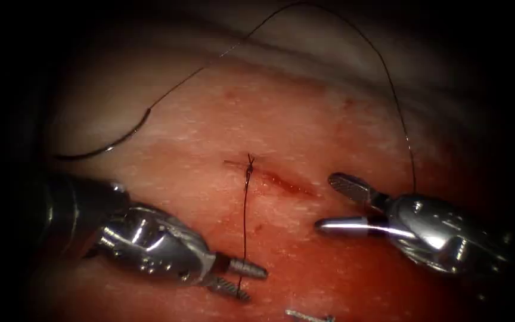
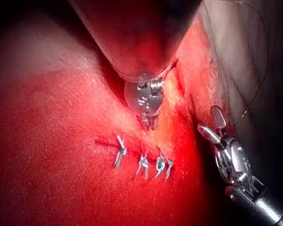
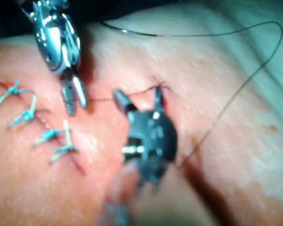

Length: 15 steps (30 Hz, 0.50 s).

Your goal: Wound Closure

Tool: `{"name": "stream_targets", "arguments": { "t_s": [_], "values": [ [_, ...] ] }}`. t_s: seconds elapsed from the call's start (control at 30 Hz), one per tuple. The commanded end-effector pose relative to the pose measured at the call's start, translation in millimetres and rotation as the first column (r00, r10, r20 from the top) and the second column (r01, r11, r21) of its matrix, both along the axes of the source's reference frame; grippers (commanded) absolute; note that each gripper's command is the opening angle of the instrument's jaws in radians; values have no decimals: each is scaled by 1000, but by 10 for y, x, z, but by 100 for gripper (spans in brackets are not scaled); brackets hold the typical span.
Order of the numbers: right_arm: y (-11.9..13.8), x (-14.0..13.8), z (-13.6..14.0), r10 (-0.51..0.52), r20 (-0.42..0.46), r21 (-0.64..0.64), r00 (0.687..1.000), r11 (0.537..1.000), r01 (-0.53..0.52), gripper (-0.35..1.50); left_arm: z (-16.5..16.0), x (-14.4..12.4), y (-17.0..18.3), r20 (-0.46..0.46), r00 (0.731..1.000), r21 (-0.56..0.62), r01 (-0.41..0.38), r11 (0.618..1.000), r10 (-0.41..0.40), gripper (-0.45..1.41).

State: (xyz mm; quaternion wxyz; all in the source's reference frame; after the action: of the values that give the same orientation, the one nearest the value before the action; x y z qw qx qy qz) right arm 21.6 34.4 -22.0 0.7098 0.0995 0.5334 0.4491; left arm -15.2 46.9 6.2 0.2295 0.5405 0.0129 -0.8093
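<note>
The needle [image 1: 111, 143] lies loose on pale tissue [image 1: 305, 119] at the far left, well apart from the cut [image 1: 281, 182] — a thin dark arc with its long axis running left to right, its thread end pointing up and right. From there the thread [image 1: 353, 30] sweeps in a high loop over the far edge and drops behind the right tool [image 1: 335, 203], whose jaws gape wide around nothing. A knot [image 1: 249, 167] sits at the cut's left end; a dark strand runs straight from it toward the near side to the left tool [image 1: 242, 280], its jaws narrow about that strand — whether they pinch it, I cannot tell. Bare red tissue lies open between the tools. Older stitches [image 2: 141, 162] line the cut beyond the left tool in its wrist view.
</note>
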Motion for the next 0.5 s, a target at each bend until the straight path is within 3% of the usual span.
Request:
{"name": "stream_targets", "arguments": {
  "t_s": [0.03, 0.1, 0.33, 0.5],
  "values": [
    [-2, 10, 6, 0, -2, -2, 1000, 1000, 0, 130, 5, -4, -5, 21, 1000, 0, 8, 1000, -8, -35],
    [-3, 12, 8, -7, -5, -9, 1000, 1000, 7, 123, 7, -4, -2, 67, 997, -2, 36, 999, -36, -35],
    [-2, 28, 26, -120, -22, -122, 992, 986, 117, 126, 3, 10, 28, 52, 995, -9, 84, 996, -83, -35],
    [-2, 65, 42, -193, -4, -239, 981, 953, 187, 136, -7, 26, 51, 36, 992, -13, 118, 993, -117, -35]
  ]
}}
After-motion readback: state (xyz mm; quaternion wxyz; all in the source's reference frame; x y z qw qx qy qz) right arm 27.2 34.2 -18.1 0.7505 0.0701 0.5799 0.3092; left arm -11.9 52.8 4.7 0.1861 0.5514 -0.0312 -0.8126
